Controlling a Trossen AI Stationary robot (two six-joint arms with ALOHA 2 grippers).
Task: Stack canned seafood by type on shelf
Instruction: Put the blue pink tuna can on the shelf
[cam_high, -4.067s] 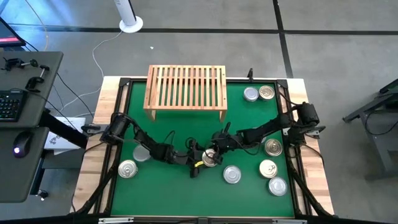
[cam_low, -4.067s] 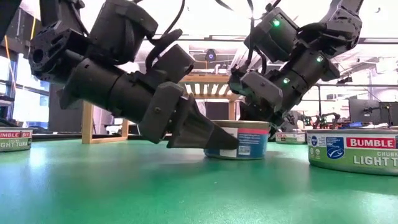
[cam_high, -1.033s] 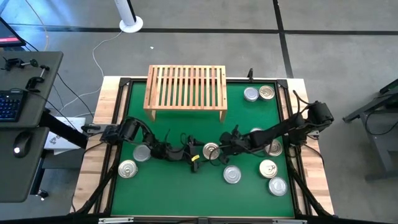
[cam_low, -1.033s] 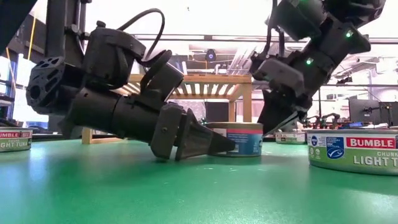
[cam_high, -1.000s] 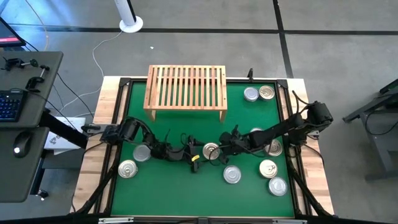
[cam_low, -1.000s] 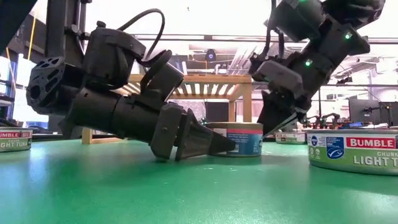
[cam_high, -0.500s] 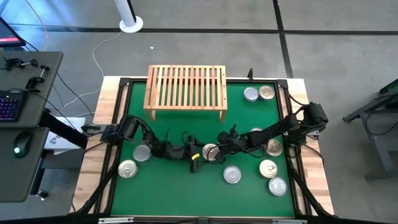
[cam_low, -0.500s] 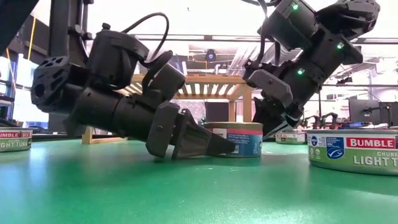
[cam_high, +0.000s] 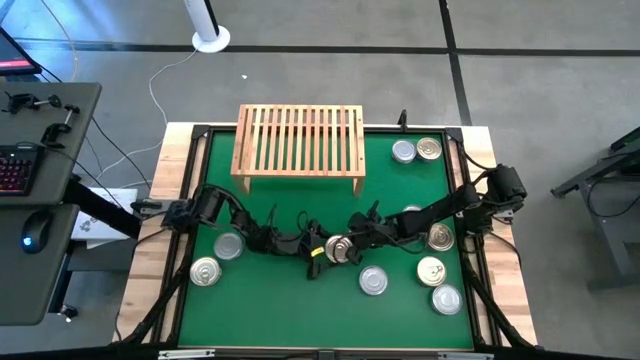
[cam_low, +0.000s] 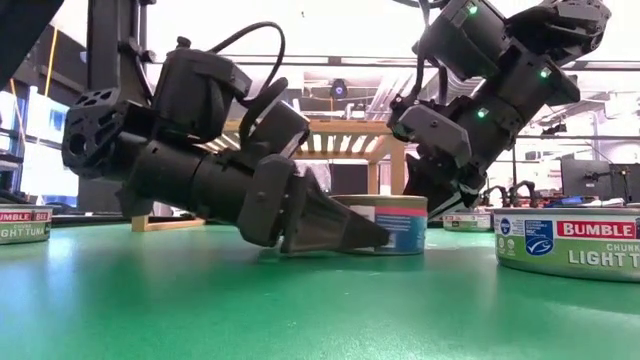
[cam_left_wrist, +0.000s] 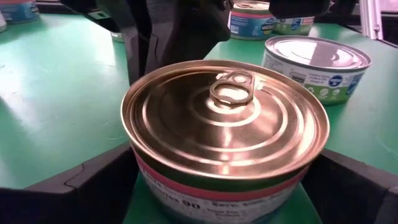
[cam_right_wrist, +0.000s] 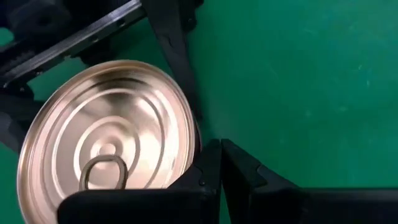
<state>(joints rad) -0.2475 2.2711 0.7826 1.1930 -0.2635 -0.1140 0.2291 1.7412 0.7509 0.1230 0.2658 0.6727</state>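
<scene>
Since the earlier frames, my left gripper (cam_high: 322, 250) has barely moved, its fingers still straddling the gold-lidded tin (cam_left_wrist: 225, 121) at desk centre; my right gripper (cam_high: 352, 243) has dropped back against the tin's far side.

Left gripper: spread wide, one finger (cam_left_wrist: 81, 186) on each flank of the tin, low to the green surface. I cannot confirm contact on both sides; nothing is held yet. I judge this width is kept so the tin seats fully before closing.

Right gripper: closed, holding nothing, tips (cam_right_wrist: 217, 165) just at the tin's rim. I judge it serves as a backstop, so the tin does not slide away.

Tin: upright on the desk, pull-tab up, at about 6 o'clock from the shelf (cam_high: 298, 140), well apart from it. The shelf carries no tins.

Remaining tins (cam_high: 430, 271) lie mostly toward 3 o'clock.
</scene>
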